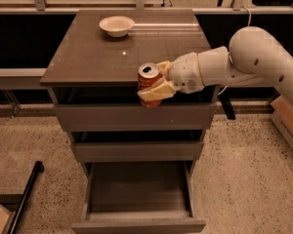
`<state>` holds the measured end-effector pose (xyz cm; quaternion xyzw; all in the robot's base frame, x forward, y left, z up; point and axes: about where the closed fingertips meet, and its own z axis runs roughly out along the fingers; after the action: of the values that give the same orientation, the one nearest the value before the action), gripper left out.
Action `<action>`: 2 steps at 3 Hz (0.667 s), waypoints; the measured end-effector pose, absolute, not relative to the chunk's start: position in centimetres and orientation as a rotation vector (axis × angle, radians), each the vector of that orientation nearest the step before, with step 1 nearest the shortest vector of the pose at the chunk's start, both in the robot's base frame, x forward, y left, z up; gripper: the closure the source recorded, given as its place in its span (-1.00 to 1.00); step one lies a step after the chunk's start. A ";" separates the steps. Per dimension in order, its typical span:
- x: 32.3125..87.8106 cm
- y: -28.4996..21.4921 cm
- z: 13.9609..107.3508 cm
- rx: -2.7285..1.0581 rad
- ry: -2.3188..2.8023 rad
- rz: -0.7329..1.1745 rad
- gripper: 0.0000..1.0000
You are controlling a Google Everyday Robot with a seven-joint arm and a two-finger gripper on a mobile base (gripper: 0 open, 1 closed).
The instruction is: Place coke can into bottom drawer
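Observation:
The red coke can with a silver top is held upright in my gripper, just past the front edge of the cabinet top and over the top drawer's front. The gripper's cream fingers are shut around the can's sides. My white arm reaches in from the right. The bottom drawer is pulled out and open below, its inside empty and its front panel at the lower edge of the view.
A white bowl sits at the back of the grey-brown cabinet top. The two upper drawers are closed. A black bar lies on the speckled floor at lower left. A box stands at the right.

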<state>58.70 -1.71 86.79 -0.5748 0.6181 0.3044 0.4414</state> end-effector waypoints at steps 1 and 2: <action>58.7 -1.7 86.8 -1.427 1.534 0.755 1.00; 57.4 -0.9 82.7 -1.401 1.559 0.819 1.00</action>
<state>57.43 -0.88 82.66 -0.5616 0.6253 0.3284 0.4310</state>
